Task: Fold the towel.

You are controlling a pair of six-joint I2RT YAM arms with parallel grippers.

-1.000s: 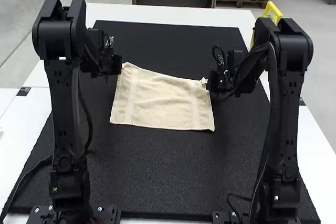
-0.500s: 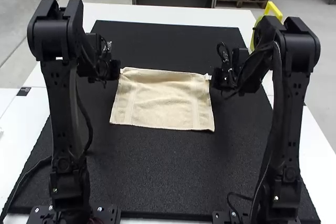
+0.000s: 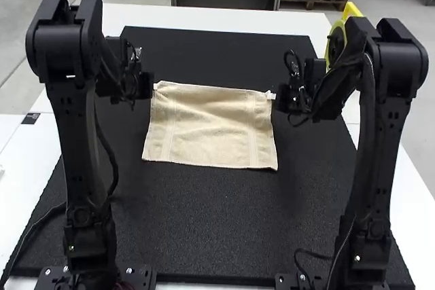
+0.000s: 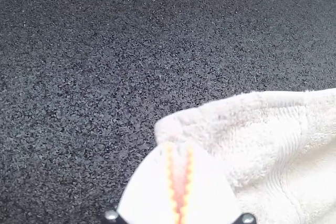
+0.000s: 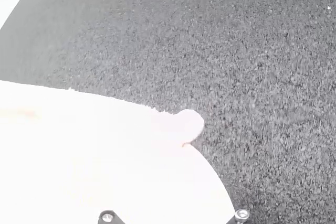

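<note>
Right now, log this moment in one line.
towel: spread, near edge on black mat | left claw: shut on far left corner | right claw: shut on far right corner

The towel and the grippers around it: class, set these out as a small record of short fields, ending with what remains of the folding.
Item: cream towel, a woven band near each side edge
Lie: spread out, slightly rippled, near edge on the mat
Left gripper: closed on the far left corner
Right gripper: at the far right corner, gripping it
Surface: black mat on a white table
Remaining: far edge not yet brought over the near edge
</note>
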